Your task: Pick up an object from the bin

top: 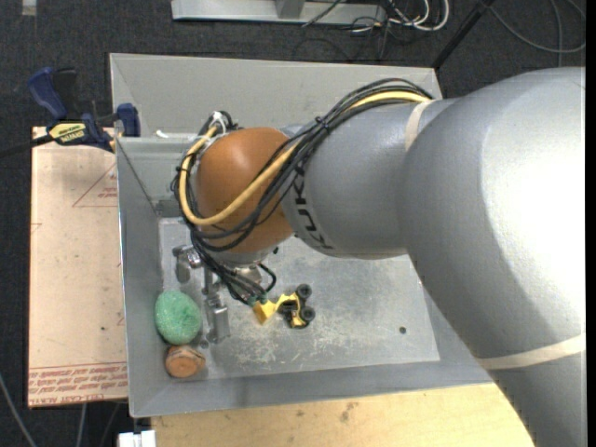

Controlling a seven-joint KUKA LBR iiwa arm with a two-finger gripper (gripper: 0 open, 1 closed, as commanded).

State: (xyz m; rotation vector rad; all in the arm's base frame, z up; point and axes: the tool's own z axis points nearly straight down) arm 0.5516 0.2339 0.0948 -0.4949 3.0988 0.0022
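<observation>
Grey and bulky, the arm [447, 194] is reaching in from the right and is covering much of the right and far part of the scene. Under it the grey metal bin [372, 329] is lying with its bare, scuffed floor showing along the near side. At the arm's wrist a rounded orange cover [237, 180] is hanging over the left half of the bin, and black and yellow cables [279, 161] are looping across it.

Below the cover the gripper [212, 319] is pointing down at the near left part of the floor. Whether it is apart or together I cannot tell, and nothing is showing as clamped in it.

Just to its left a green lump [175, 315], rounded and rough like foam, is lying on the floor near the left wall, so close to the gripper that I cannot tell whether the two are touching. To the right of the gripper a small yellow and black toy [289, 307] is lying apart from it. Smallest, a brown round piece [184, 362] is sitting in the near left corner, just on the near side of the green lump.
</observation>
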